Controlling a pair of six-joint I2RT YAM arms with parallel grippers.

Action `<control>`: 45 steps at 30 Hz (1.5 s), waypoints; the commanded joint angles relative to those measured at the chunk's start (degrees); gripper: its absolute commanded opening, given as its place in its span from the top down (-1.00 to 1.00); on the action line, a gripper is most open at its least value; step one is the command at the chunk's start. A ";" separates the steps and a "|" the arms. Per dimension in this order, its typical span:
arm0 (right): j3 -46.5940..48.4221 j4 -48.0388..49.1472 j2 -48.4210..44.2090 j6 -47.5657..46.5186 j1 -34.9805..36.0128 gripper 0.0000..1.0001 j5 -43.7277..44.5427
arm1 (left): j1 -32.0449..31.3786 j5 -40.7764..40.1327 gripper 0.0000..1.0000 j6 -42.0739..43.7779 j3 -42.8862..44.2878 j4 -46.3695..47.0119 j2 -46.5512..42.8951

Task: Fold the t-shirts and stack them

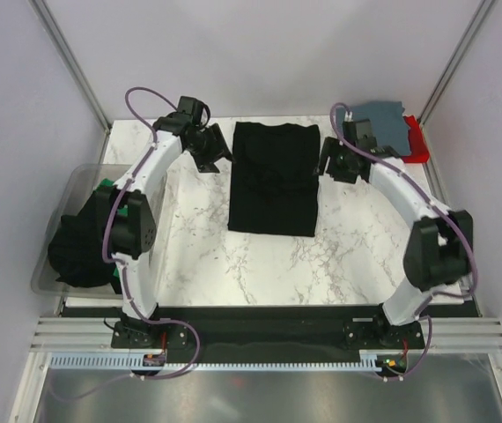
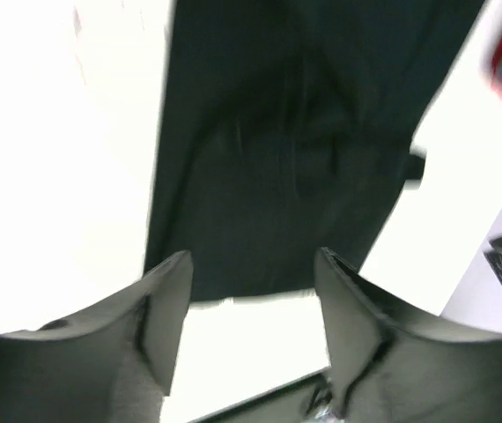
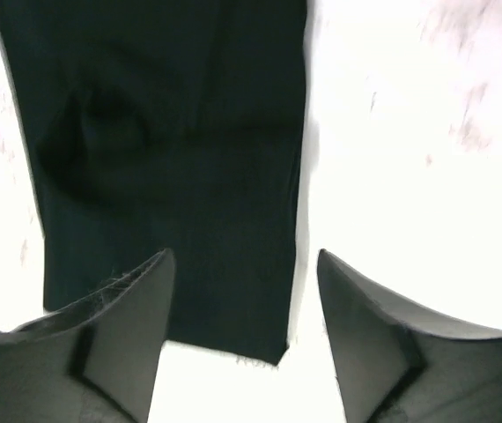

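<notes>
A black t-shirt lies flat on the marble table, folded into a long rectangle. It fills the upper part of the left wrist view and of the right wrist view. My left gripper is open and empty just off the shirt's far left corner. My right gripper is open and empty just off its far right edge. A folded slate grey-blue t-shirt lies on a red t-shirt at the far right corner. Another black t-shirt and a green one sit in the bin.
A clear plastic bin hangs off the table's left edge beside the left arm. White walls and metal frame posts close in the table at the back and sides. A black strip runs along the near edge by the arm bases.
</notes>
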 commanded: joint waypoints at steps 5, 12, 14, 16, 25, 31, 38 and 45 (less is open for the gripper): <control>-20.29 12.41 -12.12 1.43 6.14 -0.31 -13.36 | -6.34 -0.70 -0.23 1.59 -27.56 12.71 -18.38; -9.76 11.80 0.96 0.90 15.12 -0.29 -10.38 | -10.65 1.06 -0.14 -2.45 -44.02 28.72 -21.56; -4.22 9.96 6.83 0.64 16.96 -0.29 -9.23 | -11.53 0.36 -0.13 -2.45 -44.38 29.43 -20.24; 1.56 8.11 10.63 0.02 18.11 -0.29 -7.22 | -11.54 0.00 -0.11 -2.45 -45.08 30.31 -19.18; 16.25 1.69 24.53 -3.40 19.35 -0.30 0.79 | -11.45 -2.63 -0.03 -0.17 -49.65 31.89 -17.69; 25.75 -2.00 30.86 -4.81 19.08 -0.32 3.42 | -11.19 -2.98 0.05 -0.25 -52.64 34.44 -15.15; 42.70 -6.57 41.91 -8.76 18.03 -0.41 11.41 | -11.10 -2.72 0.13 -1.84 -57.56 36.99 -16.01; 61.99 0.87 44.86 -15.27 16.89 -0.49 17.75 | -11.10 -3.34 0.15 -1.49 -60.11 37.87 -17.59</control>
